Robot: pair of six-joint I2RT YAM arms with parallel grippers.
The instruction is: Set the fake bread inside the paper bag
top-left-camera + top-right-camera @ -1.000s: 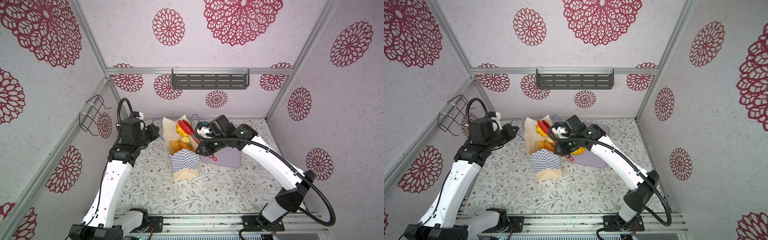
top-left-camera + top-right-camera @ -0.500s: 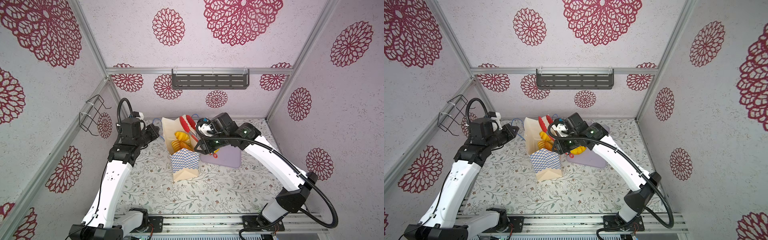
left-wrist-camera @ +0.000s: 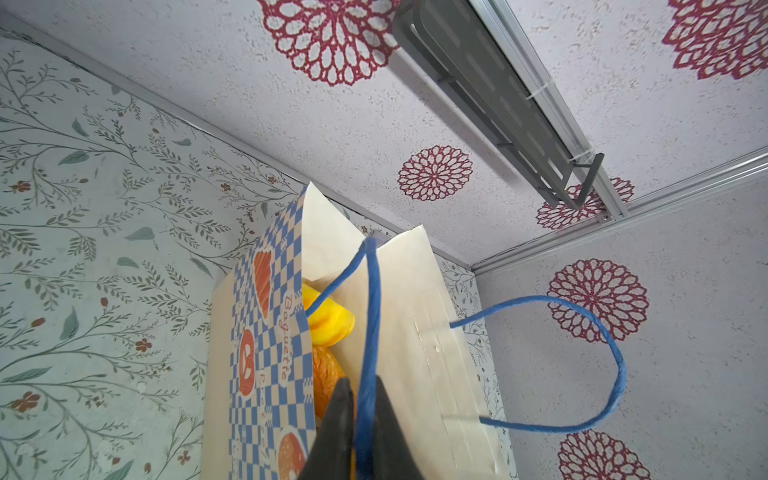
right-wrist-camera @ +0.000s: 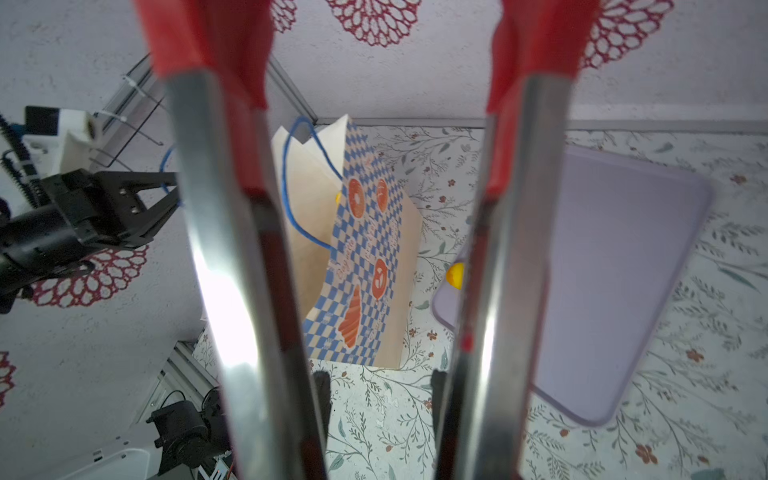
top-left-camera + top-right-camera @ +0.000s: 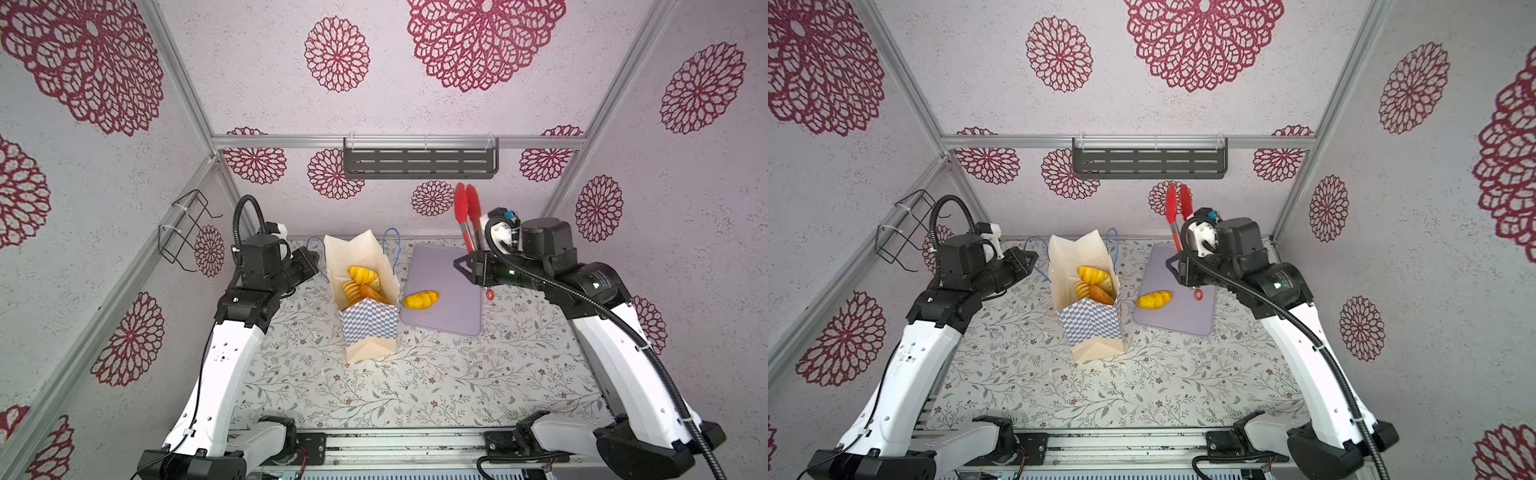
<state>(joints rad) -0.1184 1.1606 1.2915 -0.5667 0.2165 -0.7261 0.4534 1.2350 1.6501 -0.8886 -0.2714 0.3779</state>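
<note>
Right gripper (image 5: 473, 268) on red tongs (image 5: 467, 208) — tray (image 5: 449, 316) below, bag (image 5: 370, 328) near

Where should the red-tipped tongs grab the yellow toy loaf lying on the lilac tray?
Pinch the glossy yellow toy loaf across its narrow middle, from above: it lies flat on the lilac tray, one end close beside the chequered paper bag.

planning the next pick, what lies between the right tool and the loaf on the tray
Only bare lilac tray between the right tool and the loaf, seen in both top views.
</note>
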